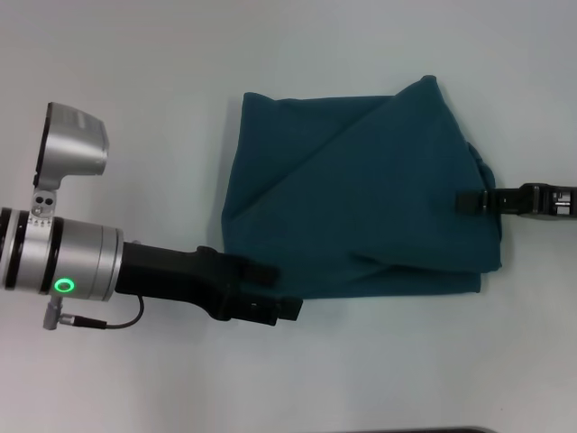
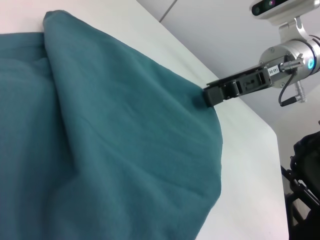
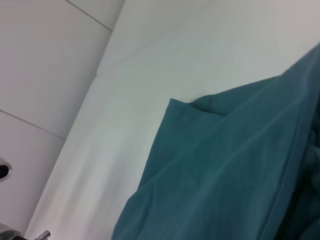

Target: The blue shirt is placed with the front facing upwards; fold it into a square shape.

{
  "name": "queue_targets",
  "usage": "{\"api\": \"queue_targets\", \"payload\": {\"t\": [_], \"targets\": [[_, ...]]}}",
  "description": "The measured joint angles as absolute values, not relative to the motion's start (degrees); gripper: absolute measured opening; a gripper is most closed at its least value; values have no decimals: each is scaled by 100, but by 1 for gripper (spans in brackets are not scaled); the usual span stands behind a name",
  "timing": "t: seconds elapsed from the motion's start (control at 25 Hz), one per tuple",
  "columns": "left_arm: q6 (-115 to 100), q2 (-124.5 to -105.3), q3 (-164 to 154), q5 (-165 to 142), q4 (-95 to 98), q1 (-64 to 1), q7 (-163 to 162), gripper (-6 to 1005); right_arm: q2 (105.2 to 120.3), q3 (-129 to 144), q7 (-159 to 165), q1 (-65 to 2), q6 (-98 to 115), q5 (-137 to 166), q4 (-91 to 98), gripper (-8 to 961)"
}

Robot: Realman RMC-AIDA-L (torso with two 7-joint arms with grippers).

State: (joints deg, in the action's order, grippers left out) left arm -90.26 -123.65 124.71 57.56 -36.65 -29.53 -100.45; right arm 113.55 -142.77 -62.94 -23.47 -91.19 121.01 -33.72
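Shirt position: the dark teal-blue cotton shirt (image 1: pixel 361 194) lies mid-surface as a rough folded rectangle, plain side up, between both arms. Left gripper (image 1: pixel 275 293) sits at its near-left corner; jaws are open. Right gripper (image 1: pixel 469 201) meets the right edge, jaws at cloth there, how far closed cannot be told, judged nearer for the coming fold

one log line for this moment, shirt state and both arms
dark teal-blue cotton shirt: folded, roughly square, plain side up | left end effector: at near-left corner | right end effector: at right edge | white table
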Motion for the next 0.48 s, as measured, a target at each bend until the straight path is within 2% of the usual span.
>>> {"api": "queue_targets", "payload": {"t": [0.24,0.44,0.48], "targets": [[-9026,-12365,12436,5757,-3665,-2953,-10045,768,11347,-14362,-6310,-2394,-9158,12068,-3412,369],[-9026,-12367,12436,5756,-3665,-2953,-10043,769,11299,-14494,-6310,-2432,-9190,11983,-3433,136],[-9026,-12367,12437,5756,-3665,-2953,-10043,769,11286,-14503,-6310,-2443,-9193,11957,-3437,117]]}}
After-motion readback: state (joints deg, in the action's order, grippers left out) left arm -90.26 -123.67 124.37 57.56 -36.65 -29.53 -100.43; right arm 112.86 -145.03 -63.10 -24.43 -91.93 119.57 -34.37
